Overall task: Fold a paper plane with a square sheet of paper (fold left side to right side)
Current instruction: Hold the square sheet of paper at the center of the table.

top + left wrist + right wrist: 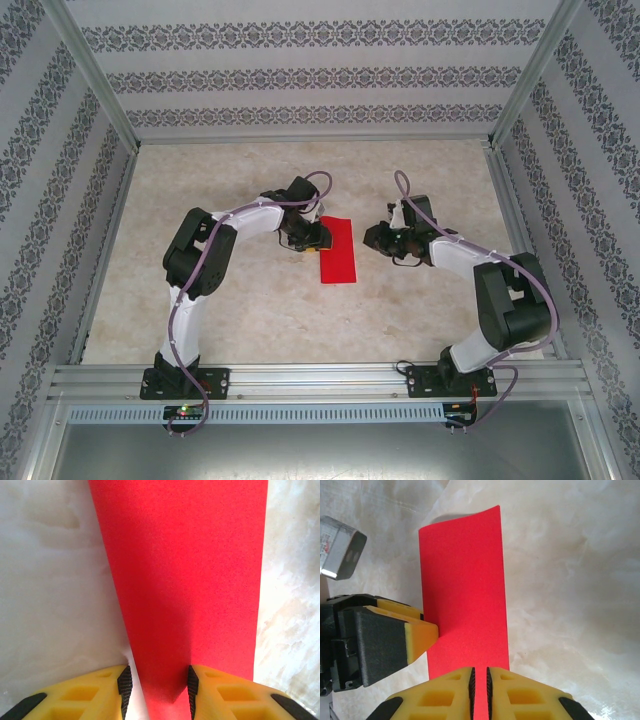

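The square sheet of paper lies on the table as a narrow red rectangle, folded lengthwise, between the two arms. My left gripper sits at its left long edge. In the left wrist view its jaws stand apart, and the red sheet runs between them without being pinched. My right gripper is at the sheet's right side. In the right wrist view its fingers are nearly together over the near edge of the sheet, with a thin slit of red showing between them. One left gripper finger touches the sheet's left edge.
The tabletop is pale and marbled, fenced by aluminium rails and patterned walls. A grey metal box on the left arm hangs near the sheet's far left corner.
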Motion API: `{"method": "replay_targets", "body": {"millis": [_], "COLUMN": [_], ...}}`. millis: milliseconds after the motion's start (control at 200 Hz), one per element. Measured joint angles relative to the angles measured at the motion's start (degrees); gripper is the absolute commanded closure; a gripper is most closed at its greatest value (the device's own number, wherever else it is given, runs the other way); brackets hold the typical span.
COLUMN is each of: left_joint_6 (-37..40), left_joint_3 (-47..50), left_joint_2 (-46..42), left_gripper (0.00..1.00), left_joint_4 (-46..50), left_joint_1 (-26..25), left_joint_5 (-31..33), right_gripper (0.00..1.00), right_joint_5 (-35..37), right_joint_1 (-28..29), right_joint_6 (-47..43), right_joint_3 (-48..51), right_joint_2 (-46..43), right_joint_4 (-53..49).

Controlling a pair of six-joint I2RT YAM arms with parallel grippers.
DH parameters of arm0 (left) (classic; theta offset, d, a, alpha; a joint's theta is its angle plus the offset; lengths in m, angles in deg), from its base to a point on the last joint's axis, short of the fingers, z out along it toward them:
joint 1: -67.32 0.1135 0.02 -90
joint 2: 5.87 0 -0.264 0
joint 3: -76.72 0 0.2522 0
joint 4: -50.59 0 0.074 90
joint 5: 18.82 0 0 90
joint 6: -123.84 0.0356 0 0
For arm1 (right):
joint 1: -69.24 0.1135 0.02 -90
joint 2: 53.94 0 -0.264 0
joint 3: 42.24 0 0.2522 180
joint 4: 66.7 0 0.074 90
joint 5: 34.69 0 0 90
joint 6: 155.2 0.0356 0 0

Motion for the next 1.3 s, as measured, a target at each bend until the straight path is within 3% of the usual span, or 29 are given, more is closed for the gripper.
{"method": "replay_targets", "body": {"millis": [270, 615, 1299], "left_joint_6": [0.17, 0.17, 0.17], "left_joint_3": [-0.09, -0.11, -0.33], "left_joint_2": [0.09, 0.11, 0.20], "left_gripper": [0.60, 0.60, 0.60], "left_joint_4": [0.09, 0.13, 0.46], "left_joint_1": [0.00, 0.00, -0.07], "left_joint_5": [0.02, 0.02, 0.24], "right_gripper": [0.84, 0.95, 0.95], "right_joint_5": [-0.28, -1.49, -0.59], "right_joint_1": [0.52, 3.72, 5.62], "right_joint_6": [0.02, 0.09, -1.53], "right_joint_3": [-0.04, -2.97, -7.78], "right_joint_2": [0.61, 5.84, 14.97], "right_joint_4": [0.02, 0.52, -1.90]}}
